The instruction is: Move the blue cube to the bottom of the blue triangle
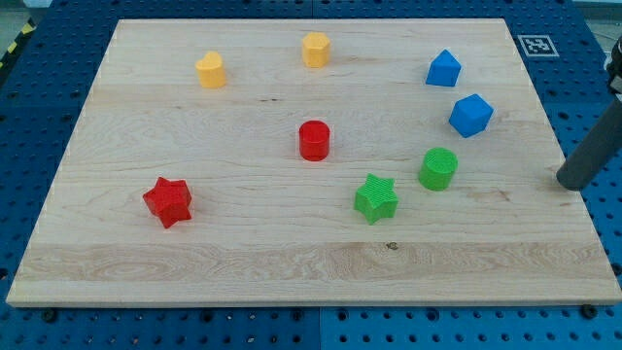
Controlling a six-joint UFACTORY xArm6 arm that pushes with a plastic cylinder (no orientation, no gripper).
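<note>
The blue cube (471,115) lies on the wooden board (233,243) at the view's right. The blue triangle (443,68) lies just above it and a little to the left, with a small gap between them. My tip (570,182) is at the board's right edge, to the right of and below the blue cube, well apart from it. The rod rises from the tip toward the view's upper right.
A green cylinder (438,168) and a green star (375,198) lie below and left of the blue cube. A red cylinder (314,140) is near the middle, a red star (168,201) at the left. A yellow heart (210,70) and a yellow block (315,49) lie near the top.
</note>
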